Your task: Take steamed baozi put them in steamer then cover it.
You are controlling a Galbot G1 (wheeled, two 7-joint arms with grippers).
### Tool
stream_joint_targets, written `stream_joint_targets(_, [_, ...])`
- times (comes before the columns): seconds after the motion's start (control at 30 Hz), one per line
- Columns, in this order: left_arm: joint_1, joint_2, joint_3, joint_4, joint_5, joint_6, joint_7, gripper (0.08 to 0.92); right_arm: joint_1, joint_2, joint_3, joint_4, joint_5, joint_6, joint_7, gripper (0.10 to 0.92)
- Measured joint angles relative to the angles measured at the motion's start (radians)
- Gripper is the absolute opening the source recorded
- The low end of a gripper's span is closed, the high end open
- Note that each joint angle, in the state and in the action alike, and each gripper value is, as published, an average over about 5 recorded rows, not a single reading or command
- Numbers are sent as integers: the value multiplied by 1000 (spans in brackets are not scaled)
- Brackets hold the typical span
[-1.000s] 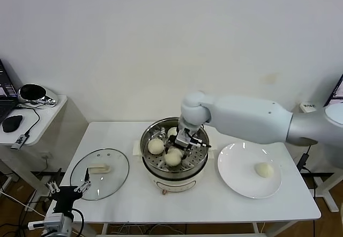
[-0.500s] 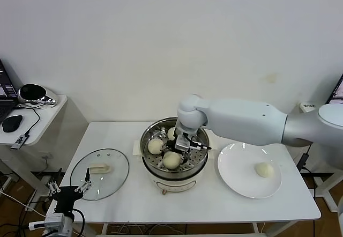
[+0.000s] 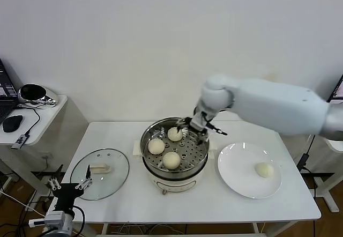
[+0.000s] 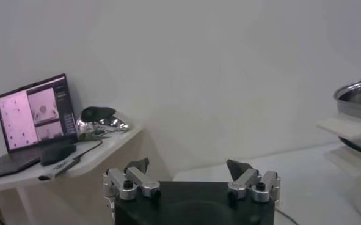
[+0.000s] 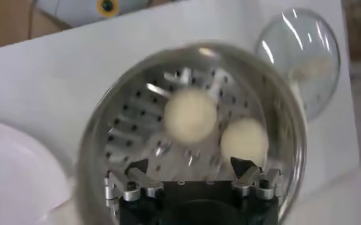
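Right gripper [image 3: 201, 129] hangs with fingers spread and holding nothing over the steamer's [image 3: 199, 167] back-right rim at frame centre, probably so it can swing toward the fourth baozi [image 3: 263, 169] on the white plate [image 3: 236, 186] at lower right. Three baozi [image 3: 171, 160] sit on the perforated tray. The cover [image 3: 113, 180] lies flat at lower left, out of the way. Left gripper [image 4: 189, 176], spread, idles below it. The right wrist view shows only two buns.

Three baozi [image 3: 171, 160] in steamer [image 3: 174, 155] — cover [image 3: 99, 173] left, plate [image 3: 249, 170] right
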Motion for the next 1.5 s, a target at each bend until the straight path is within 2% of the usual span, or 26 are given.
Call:
stream_joint_targets(0.17, [-7,9,13,2,4,-3,0,823,-2,-161,21,71,24,-188,5,823])
stream_joint_targets(0.3, [-12,13,25,2,8,-5,0,823,-42,-288,56,104,6,-271,2,823])
stream_joint_targets(0.5, [-10,18,39,2,16,-8,0,823,-226,-437,218,109,-67,-299,-3,823])
stream_joint_targets(0.67, [-7,20,40,1,17,-8,0,823,-468,-496,428,77,-144,-283,-7,823])
stream_joint_targets(1.0, [5,17,27,3,19,-6,0,823,-804,-482,722,-58,-284,-214,-22,823])
stream_joint_targets(1.5, [14,16,13,15,18,-8,0,823,-929,-345,836,-261,-380,-169,-16,823])
